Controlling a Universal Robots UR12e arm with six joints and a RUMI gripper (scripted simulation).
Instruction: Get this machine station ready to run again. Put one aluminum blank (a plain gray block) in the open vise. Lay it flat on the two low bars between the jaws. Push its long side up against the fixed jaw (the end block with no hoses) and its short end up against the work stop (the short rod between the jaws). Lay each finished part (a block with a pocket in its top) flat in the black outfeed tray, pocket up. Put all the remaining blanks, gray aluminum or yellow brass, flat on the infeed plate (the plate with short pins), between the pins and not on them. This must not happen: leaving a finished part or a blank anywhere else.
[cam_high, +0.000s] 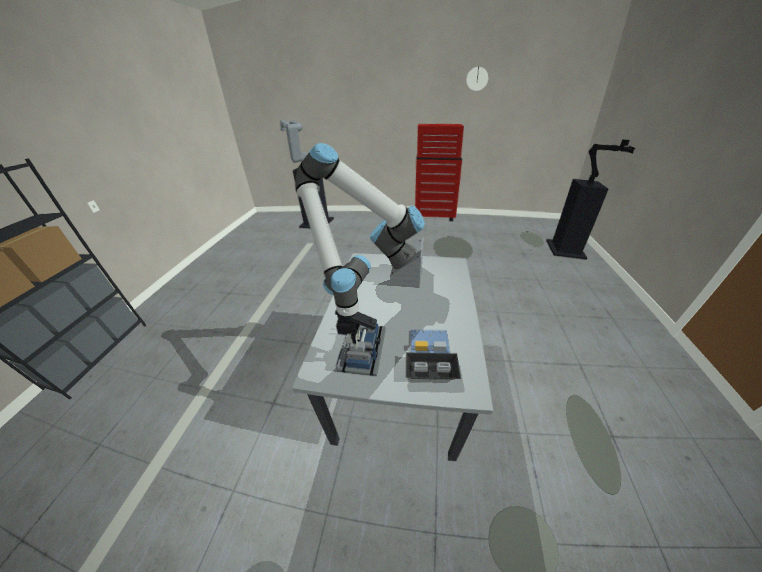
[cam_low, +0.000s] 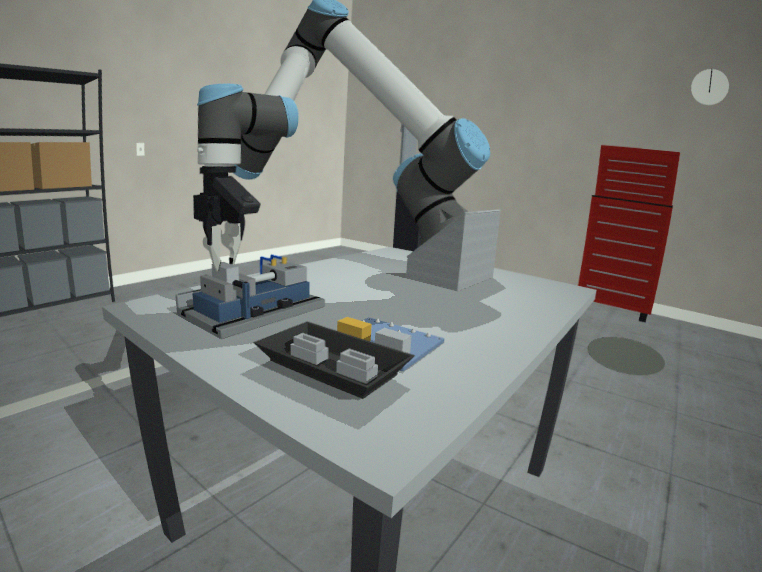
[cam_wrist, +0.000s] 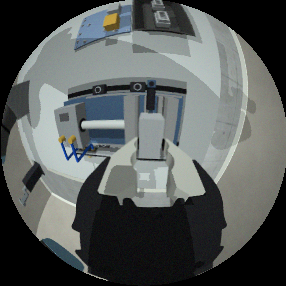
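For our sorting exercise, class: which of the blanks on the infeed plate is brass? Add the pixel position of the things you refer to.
The yellow blank (cam_high: 421, 346) (cam_low: 353, 328) (cam_wrist: 111, 22), on the infeed plate (cam_high: 429, 335) (cam_low: 426, 343) (cam_wrist: 90, 35); its neighbour there is gray.
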